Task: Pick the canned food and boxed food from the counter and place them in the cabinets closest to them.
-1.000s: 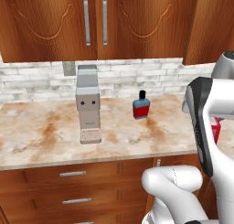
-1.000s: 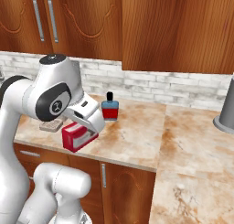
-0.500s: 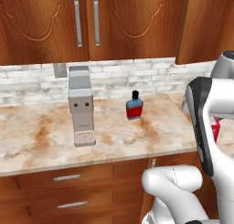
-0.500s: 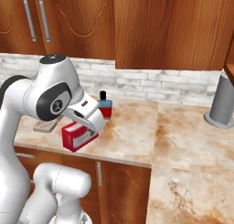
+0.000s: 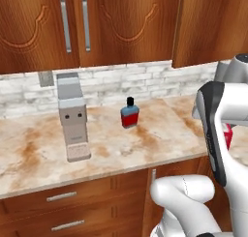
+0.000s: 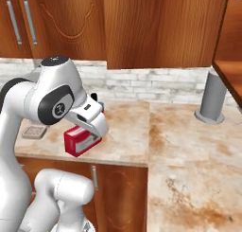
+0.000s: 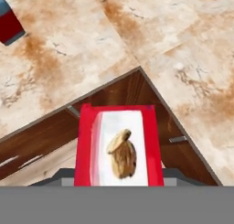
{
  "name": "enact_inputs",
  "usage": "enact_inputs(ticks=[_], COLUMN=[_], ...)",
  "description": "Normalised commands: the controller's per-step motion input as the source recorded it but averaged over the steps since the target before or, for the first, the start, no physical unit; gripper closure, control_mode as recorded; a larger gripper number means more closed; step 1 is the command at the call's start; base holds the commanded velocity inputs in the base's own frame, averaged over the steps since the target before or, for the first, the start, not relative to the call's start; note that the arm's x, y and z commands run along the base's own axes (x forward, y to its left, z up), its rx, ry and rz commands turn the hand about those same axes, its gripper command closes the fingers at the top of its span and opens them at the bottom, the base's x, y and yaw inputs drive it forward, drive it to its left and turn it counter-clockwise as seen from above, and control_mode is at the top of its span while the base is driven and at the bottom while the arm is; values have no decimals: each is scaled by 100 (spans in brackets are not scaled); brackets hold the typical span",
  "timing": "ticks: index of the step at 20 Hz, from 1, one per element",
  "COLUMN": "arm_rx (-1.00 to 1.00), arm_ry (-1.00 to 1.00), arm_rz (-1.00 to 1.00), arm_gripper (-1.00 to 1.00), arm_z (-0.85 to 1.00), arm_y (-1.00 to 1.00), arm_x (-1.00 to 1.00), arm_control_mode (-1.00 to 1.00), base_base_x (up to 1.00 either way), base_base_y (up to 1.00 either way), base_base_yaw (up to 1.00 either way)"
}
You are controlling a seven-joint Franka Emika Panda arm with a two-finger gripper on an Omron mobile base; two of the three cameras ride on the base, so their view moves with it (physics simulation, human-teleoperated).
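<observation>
While gripped, boxed food sits between fingers (off counter).

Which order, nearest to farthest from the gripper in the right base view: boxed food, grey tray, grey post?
1. boxed food, held in the gripper.
2. grey tray, on the counter left of the boxed food.
3. grey post, far right by the backsplash.

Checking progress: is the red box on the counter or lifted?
Lifted: the gripper holds the red box in the air at the counter edge.
</observation>
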Motion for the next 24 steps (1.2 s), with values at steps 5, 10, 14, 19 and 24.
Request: enact_inputs(ticks=[5,10,14,19,24], arm_rx=[0,0,0,0,0], arm_ry=[0,0,0,0,0], arm_rz=[0,0,0,0,0], arm_gripper=[100,100,100,100,100], arm_z=[0,0,0,0,0], arm_y=[0,0,0,0,0], arm_x=[0,0,0,0,0], arm_control_mode=[100,100,100,100,100], base_base_x=[-4,0,0,0,0], base_base_y=[-7,-7,-4,-2,-2], base_base_yaw=[-29,-30,-30,-31,-31])
